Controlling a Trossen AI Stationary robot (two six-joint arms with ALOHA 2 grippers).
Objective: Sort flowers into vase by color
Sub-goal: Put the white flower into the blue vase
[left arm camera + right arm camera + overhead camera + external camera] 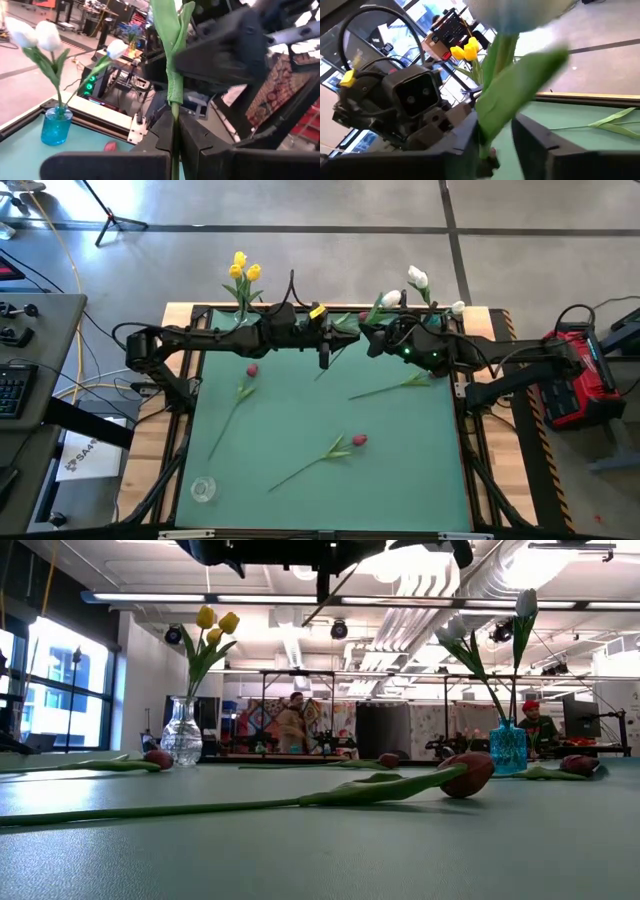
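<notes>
My left gripper (323, 363) hangs above the table's far middle, shut on a tulip (338, 352) with a green stem and leaf (172, 60). That tulip slants up toward my right gripper (373, 332). The right gripper (497, 147) is open, with a finger on each side of the stem (487, 125); the tulip's pale head (520, 15) is blurred just before the right wrist camera. White tulips (35, 34) stand in a blue vase (508, 748), and yellow tulips (241, 268) in a clear vase (182, 735). Dark red tulips (251, 370) (358, 440) lie flat on the mat. My left gripper pinches the tulip's stem just below its leaf (174, 122) between its two fingers (197, 145). The fingers point sideways, nearly level, and lie across the stem. The tulip is lifted clear of the table, tilted, and its lower end (306, 624) hangs free below the fingers.
A third tulip (390, 389) lies near my right arm. A small clear glass (203, 488) stands at the near left corner. Both vases sit along the far edge. The green mat (420, 470) has a raised wooden border. People show in the room behind (293, 720).
</notes>
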